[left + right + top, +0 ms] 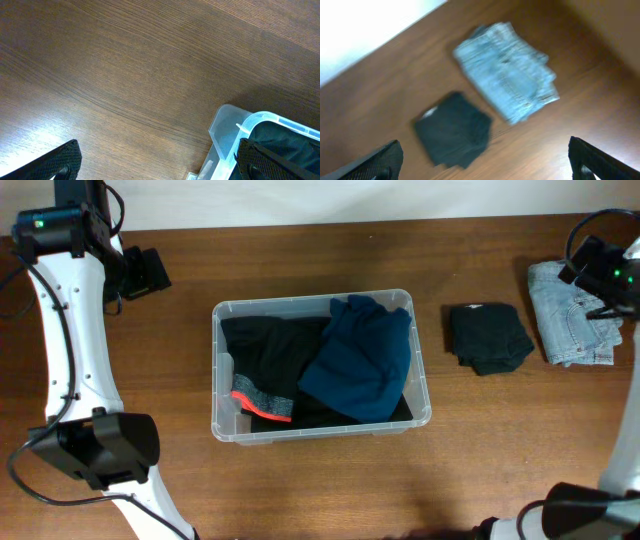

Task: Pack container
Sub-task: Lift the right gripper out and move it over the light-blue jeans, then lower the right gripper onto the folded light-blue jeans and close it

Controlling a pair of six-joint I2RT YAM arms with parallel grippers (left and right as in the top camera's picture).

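The clear plastic container point(223, 370) stands mid-table in the overhead view. It holds a black garment with an orange-red band point(262, 365) and a crumpled dark blue garment point(358, 360). Its corner shows at the lower right of the left wrist view point(227, 135). My left gripper point(145, 272) is open and empty at the back left, above bare table. My right gripper point(600, 265) is open and empty at the far right, above folded light denim point(570, 313). A folded black garment point(488, 335) lies between container and denim. The blurred right wrist view shows both, denim point(507, 77) and black point(454, 129).
The pale wall runs along the table's back edge point(330, 205). The arms' white links and black bases stand at the front left point(95, 445) and front right point(580, 515).
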